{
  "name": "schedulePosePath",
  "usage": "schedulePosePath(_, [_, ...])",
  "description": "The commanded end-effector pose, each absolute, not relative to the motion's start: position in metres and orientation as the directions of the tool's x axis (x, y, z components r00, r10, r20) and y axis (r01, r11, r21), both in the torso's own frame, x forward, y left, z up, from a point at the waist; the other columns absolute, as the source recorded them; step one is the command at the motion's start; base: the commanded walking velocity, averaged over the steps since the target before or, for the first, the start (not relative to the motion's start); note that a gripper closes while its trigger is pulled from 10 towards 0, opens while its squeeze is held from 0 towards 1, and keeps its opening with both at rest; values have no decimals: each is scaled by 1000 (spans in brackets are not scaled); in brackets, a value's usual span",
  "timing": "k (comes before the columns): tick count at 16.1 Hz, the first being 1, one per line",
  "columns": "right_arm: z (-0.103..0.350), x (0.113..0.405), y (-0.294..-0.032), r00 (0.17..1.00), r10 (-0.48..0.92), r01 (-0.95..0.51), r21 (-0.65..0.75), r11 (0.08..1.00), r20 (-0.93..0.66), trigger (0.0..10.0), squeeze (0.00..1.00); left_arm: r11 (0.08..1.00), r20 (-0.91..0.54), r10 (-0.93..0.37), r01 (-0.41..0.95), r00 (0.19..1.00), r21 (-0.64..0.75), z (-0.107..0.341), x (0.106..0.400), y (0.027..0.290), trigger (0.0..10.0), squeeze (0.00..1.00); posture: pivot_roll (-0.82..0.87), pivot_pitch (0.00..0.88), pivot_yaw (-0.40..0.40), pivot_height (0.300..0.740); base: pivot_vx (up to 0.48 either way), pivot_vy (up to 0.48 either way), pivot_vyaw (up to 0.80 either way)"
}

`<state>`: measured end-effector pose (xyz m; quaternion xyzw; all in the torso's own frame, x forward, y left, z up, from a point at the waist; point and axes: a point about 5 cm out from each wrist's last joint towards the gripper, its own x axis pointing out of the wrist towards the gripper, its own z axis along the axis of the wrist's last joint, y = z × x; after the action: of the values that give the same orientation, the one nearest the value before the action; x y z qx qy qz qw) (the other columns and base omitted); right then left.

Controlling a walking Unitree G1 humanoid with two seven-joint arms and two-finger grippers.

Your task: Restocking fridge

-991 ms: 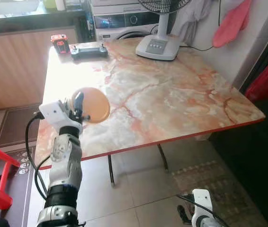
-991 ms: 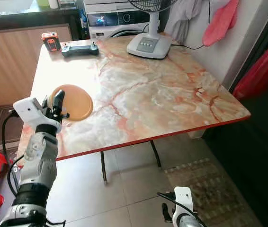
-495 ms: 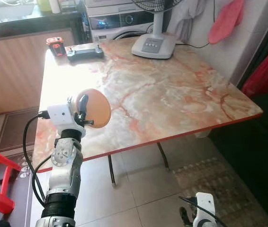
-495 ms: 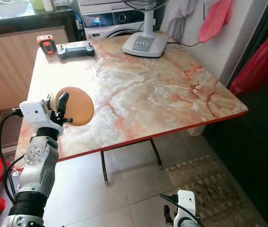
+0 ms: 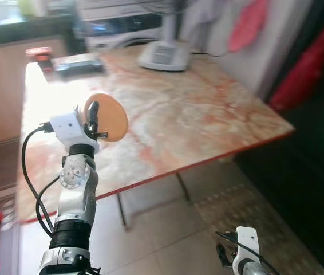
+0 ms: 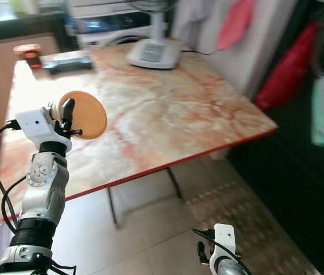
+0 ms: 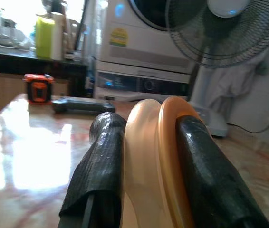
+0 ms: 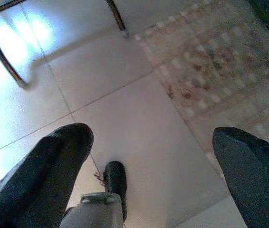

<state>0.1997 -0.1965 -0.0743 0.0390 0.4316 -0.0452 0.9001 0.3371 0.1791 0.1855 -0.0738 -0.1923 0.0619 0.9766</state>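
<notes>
Ahead, a marble-patterned table (image 5: 208, 114) with a red edge, spread across most of the head views over pale floor tiles (image 5: 168, 240) and a patterned rug (image 8: 220, 71). Beyond its far edge, the front of a washing machine (image 7: 139, 52), with pale and pink cloths (image 5: 245, 26) hung on the wall to the right. On the far part of the tabletop, the white base of a fan (image 5: 165, 55), its wire cage (image 7: 225, 33) clear from the left wrist; to the left of that base, a dark handheld controller (image 5: 77, 65), and just beside that, at the table's far left corner, a small orange-and-black device (image 7: 38, 87). Blurred behind the arms, both head views. Raised over the near left part of the table, the left gripper (image 5: 93, 123), fingers pinching an orange plate (image 5: 107, 117) by its rim, plate held on edge, well above the marble and touching nothing else; from the wrist, one black finger (image 7: 101, 166) against each face of the plate. Low at the right, well above the floor, the right gripper (image 8: 148, 161), fingers spread wide apart with nothing between them, tiles and rug below.
</notes>
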Motion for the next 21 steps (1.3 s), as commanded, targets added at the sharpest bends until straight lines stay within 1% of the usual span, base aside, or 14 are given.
schedulePosePath(1, [-75, 199, -196, 616, -40, 102, 29, 994, -786, 10000, 0, 982, 390, 162, -108, 906, -157, 192, 339, 182, 10000, 0, 2, 0, -13, 740, 0, 0, -750])
schedulePosePath(8, [-75, 199, -198, 609, -32, 90, 29, 996, -792, 10000, 0, 978, 379, 175, -115, 909, -176, 189, 339, 179, 10000, 0, 0, 0, -21, 740, 0, 0, -749])
schedulePosePath(11, [-74, 200, -197, 612, -28, 86, 31, 996, -791, 10000, 0, 978, 380, 170, -108, 909, -180, 189, 340, 178, 10000, 0, 0, 0, -19, 740, 0, 466, -750])
schedulePosePath(21, [-76, 197, -196, 604, -8, 71, 43, 997, -797, 10000, 0, 981, 388, 146, -84, 910, -173, 191, 342, 172, 10000, 0, -7, 0, -12, 740, 0, 0, -749])
